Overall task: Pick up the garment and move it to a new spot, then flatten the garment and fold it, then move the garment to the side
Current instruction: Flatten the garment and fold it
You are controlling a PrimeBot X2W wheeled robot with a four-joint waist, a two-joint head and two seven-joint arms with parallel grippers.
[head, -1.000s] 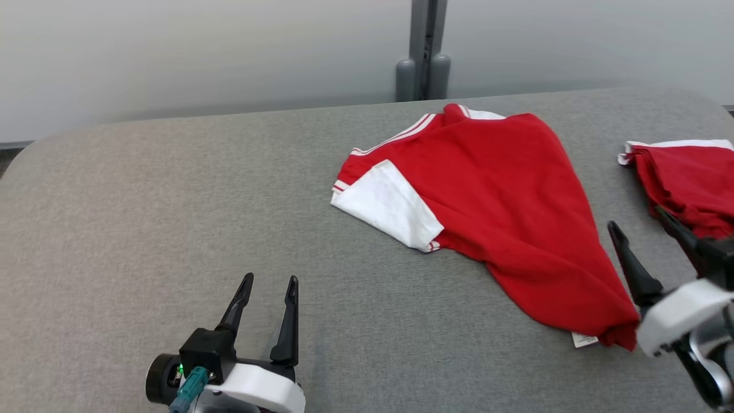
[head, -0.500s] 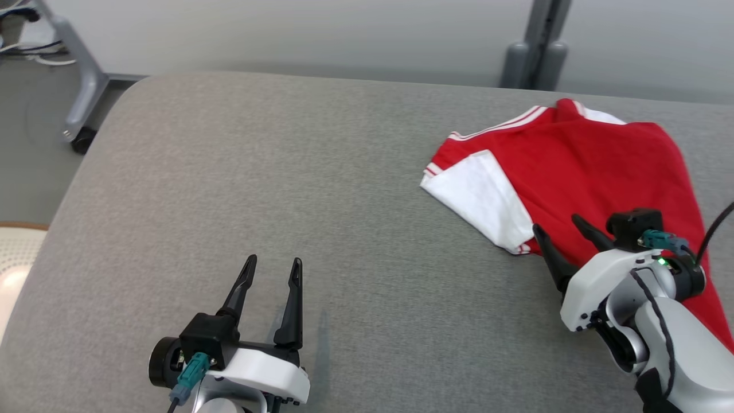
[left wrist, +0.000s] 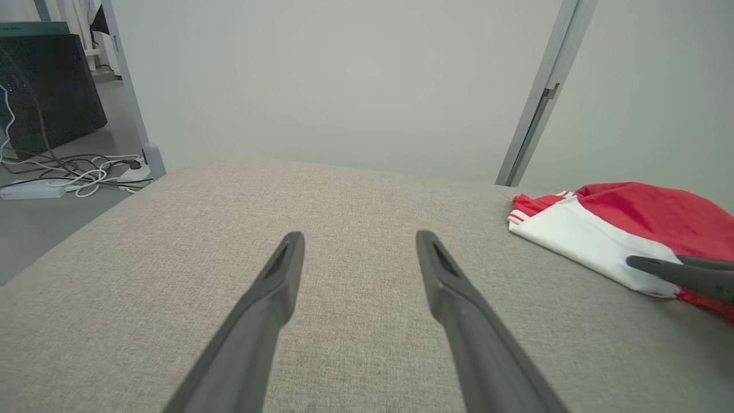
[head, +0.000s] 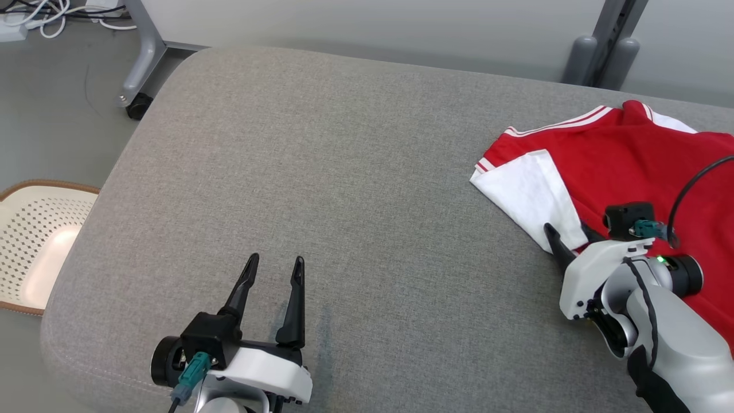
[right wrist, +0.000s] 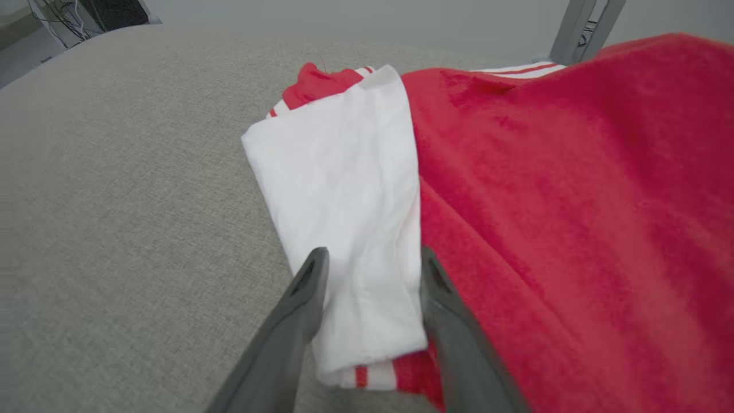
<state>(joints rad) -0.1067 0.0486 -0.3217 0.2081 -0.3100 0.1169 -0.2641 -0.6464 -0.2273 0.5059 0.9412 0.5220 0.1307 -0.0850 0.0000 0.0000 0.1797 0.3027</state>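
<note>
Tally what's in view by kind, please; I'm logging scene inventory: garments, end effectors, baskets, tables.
Garment: 1, red and white
End effectors: 2, the left end effector and the right end effector
Basket: 1, pale, on the floor
Table: 1, grey, padded
Total: 5

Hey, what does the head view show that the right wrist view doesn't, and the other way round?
Head view, not right wrist: the open left tool over bare grey fabric, and a white perforated basket beside the surface. Right wrist, not head: the red-striped cuff between the fingers of the right tool. Both: the red shirt with a white sleeve, the grey upholstered surface, and the right tool at that sleeve.
</note>
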